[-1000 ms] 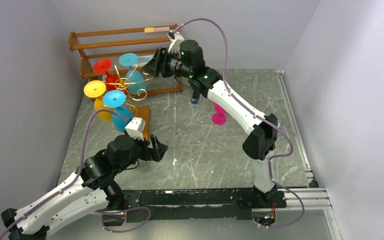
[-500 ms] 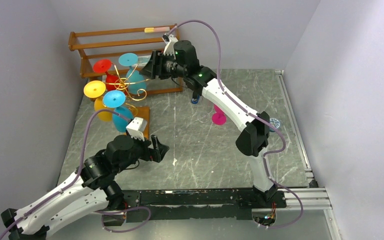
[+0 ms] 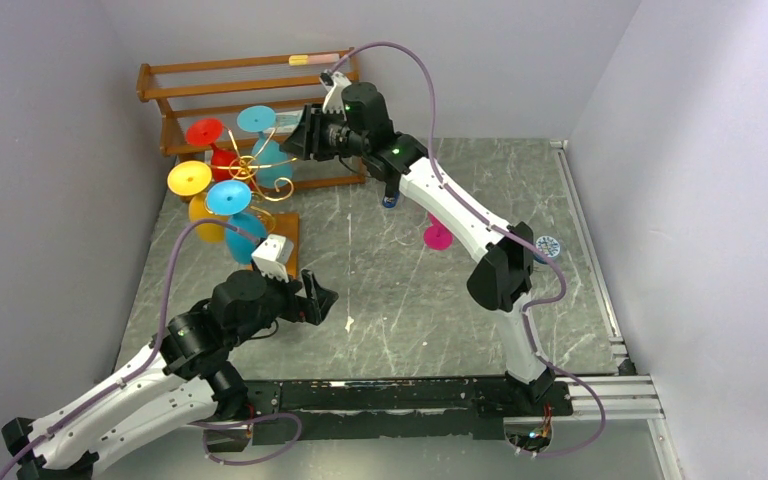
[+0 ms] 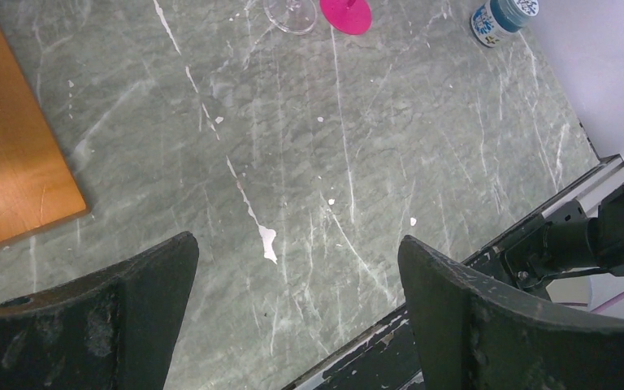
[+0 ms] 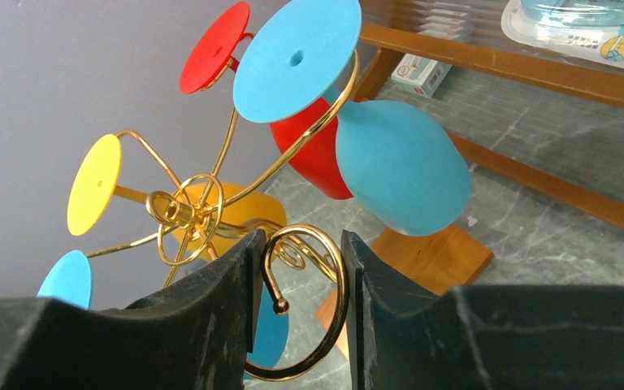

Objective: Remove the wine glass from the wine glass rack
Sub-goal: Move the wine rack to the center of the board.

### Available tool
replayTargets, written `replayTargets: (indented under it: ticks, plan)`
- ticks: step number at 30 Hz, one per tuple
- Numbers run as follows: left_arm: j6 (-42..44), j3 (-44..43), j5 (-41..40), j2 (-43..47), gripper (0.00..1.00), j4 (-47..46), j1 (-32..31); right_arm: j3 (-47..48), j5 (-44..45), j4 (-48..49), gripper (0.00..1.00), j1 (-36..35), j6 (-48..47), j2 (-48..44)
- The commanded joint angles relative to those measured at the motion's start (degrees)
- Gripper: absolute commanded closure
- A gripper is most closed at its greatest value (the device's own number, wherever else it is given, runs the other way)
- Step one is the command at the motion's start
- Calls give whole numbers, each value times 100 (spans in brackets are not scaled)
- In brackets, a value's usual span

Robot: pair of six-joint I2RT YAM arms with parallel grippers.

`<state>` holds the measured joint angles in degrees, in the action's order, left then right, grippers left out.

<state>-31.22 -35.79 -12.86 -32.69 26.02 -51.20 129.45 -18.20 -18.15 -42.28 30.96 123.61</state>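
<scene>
The wine glass rack (image 3: 251, 170) is a gold wire tree on an orange-brown wooden base (image 3: 288, 238). Several coloured wine glasses hang on it upside down: a blue one (image 5: 398, 162), a red one (image 5: 313, 158), a yellow one (image 3: 189, 178) and a second blue one (image 3: 228, 197). My right gripper (image 3: 302, 135) is at the rack's right side. In the right wrist view my right gripper (image 5: 302, 241) has its jaws closed against both sides of an empty gold scroll arm (image 5: 337, 313). My left gripper (image 3: 325, 300) is open and empty over the table in the left wrist view (image 4: 296, 244), just right of the base (image 4: 8, 138).
A brown slatted shelf rack (image 3: 220, 68) stands behind the gold rack against the back wall. A pink wine glass (image 3: 438, 236) stands on the table under the right arm, with a clear glass (image 4: 291, 12) beside it. A small blue-lidded jar (image 3: 546, 244) sits at the right.
My right gripper has moved down a little at the rack, and its elbow has swung left. The left arm has not moved.
</scene>
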Motion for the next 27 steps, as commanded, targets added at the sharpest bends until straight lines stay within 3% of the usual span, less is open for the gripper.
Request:
replayTargets:
  ticks: [1, 9, 27]
  plan:
    - [90, -112, 31, -18, 3, -65, 14, 9, 347, 88, 61, -33, 6, -66]
    - [108, -140, 39, -34, 3, -62, 16, -464, 1246, 375, 72, -79, -74, -556]
    - [142, -174, 143, -84, 3, -158, 15, -950, 2931, 572, 74, -62, -420, -1228]
